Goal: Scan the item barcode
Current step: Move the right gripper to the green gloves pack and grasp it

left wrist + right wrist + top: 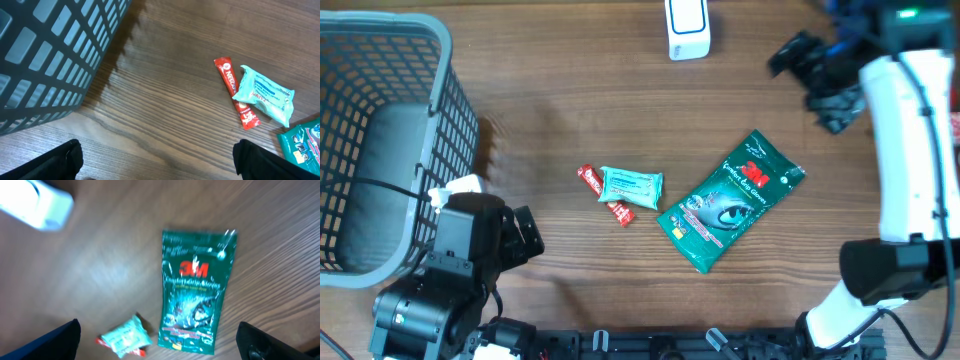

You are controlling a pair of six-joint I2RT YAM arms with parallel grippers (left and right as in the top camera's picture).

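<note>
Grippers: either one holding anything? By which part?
Nothing is held. The left gripper and right gripper are both open and empty; the green 3M pouch, teal packet and red sachet lie on the table.

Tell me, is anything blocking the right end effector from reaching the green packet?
Nothing visible. Only bare table lies between the open right end effector and the green 3M packet; the teal packet sits apart on its far side.
</note>
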